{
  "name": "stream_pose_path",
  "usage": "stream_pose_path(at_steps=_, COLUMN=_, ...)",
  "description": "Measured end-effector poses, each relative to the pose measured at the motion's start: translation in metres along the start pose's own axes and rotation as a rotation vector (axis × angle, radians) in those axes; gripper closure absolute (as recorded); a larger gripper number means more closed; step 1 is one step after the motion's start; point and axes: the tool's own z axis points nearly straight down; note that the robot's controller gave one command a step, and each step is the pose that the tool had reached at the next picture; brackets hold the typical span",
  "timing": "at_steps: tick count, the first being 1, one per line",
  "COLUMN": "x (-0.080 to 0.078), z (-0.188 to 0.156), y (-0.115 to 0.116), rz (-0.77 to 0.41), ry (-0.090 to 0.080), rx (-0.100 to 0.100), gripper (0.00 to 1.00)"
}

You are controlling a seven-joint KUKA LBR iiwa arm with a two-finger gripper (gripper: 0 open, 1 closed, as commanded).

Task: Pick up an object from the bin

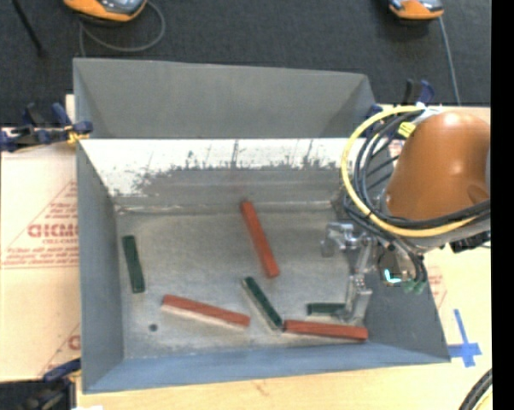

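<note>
1. Nearest you, at the bottom of the bin [99, 272], the right red stick [325, 330] and the left red stick [206, 312] lay flat.
2. Just above the right one lay the short green stick [325, 309], its right end beside the gripper [357, 301], low at the frame's right.
3. You could not tell whether the gripper was released or clenched.
4. Farther back lay the slanted green stick [263, 302], the left green stick [133, 263] and the middle red stick [261, 237].
5. Every stick rested on the floor, so the pick seemed not yet done: closing and lifting were left.
</note>
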Motion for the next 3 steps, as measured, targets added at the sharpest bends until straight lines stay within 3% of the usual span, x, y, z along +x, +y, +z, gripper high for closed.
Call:
stream_pose_path(at_steps=1, x=0.001, z=0.157, y=-0.001, rz=-0.084, ry=-0.017, rx=0.002, gripper=0.00)
stream_pose_path(at_steps=2, x=0.003, z=0.156, y=-0.001, rz=-0.089, ry=-0.008, rx=0.001, gripper=1.00)
stream_pose_path(at_steps=3, x=-0.011, z=0.006, y=-0.017, rz=-0.013, ry=-0.017, rx=0.000, gripper=1.00)
